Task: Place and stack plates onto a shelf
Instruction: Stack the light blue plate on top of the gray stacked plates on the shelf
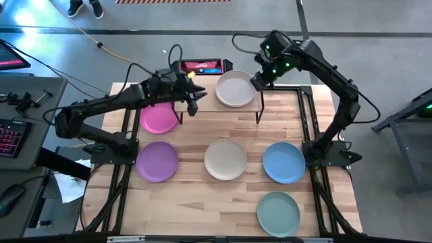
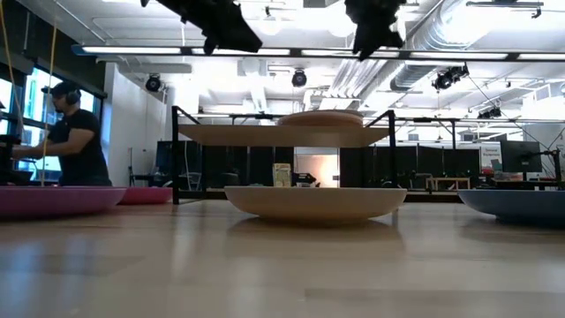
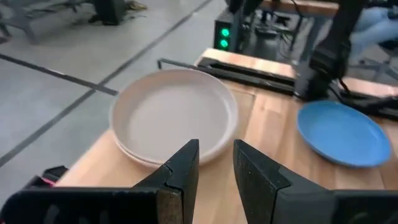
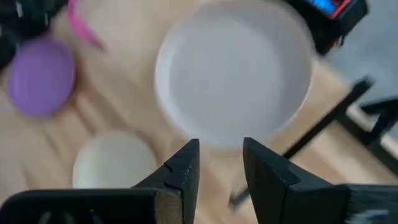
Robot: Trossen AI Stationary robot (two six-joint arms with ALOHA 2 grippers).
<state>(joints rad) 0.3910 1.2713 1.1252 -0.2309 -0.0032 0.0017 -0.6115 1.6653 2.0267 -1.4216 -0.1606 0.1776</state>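
The shelf (image 1: 202,101) stands at the table's far middle on thin black legs. A stack of pale cream plates (image 1: 235,88) rests on its right half; two layers show in the left wrist view (image 3: 171,115). My left gripper (image 1: 192,98) hovers over the shelf's bare left half, open and holding nothing (image 3: 216,162). My right gripper (image 1: 260,79) hangs just above the stack's right rim, open and holding nothing (image 4: 221,162). On the tabletop lie a pink plate (image 1: 158,116), a purple plate (image 1: 157,160), a cream plate (image 1: 225,159), a blue plate (image 1: 283,162) and a teal plate (image 1: 278,213).
A red and black device (image 1: 201,66) sits behind the shelf at the far edge. Black frame rails (image 1: 307,115) run along both table sides. A person (image 2: 71,132) stands far off in the room. Bare wood lies along the near left edge (image 1: 182,209).
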